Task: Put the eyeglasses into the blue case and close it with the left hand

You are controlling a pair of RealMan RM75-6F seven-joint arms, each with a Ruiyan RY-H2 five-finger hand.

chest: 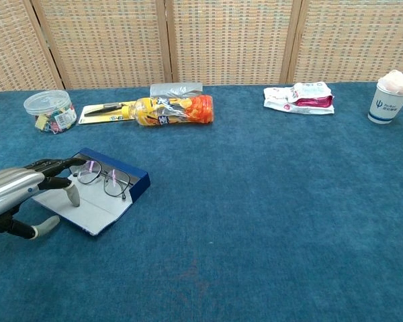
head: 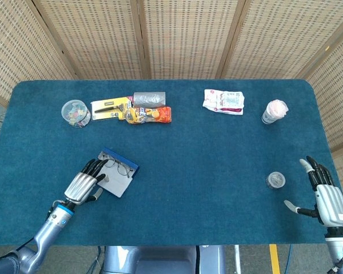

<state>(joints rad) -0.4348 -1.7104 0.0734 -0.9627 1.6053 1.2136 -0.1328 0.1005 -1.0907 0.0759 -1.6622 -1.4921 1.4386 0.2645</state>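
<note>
Now the eyeglasses (chest: 104, 180) were seen lying inside the open blue case (chest: 94, 194), at the near left of the table (head: 206, 160). The left hand (chest: 17, 191) was held edge-on at the case's pale lid, fingers (head: 95, 166) curled and nothing gripped. Far right, the right hand (head: 326, 197) was held with fingers spread apart, empty, near a small round jar (head: 275, 180).

Left hand (head: 83, 184) fingers (head: 97, 167) on open blue case (head: 115, 179), eyeglasses (head: 120, 168) inside, right hand (head: 324, 194) spread

Blue case (chest: 111, 181), grey-lined, on a teal table (chest: 269, 221).
</note>
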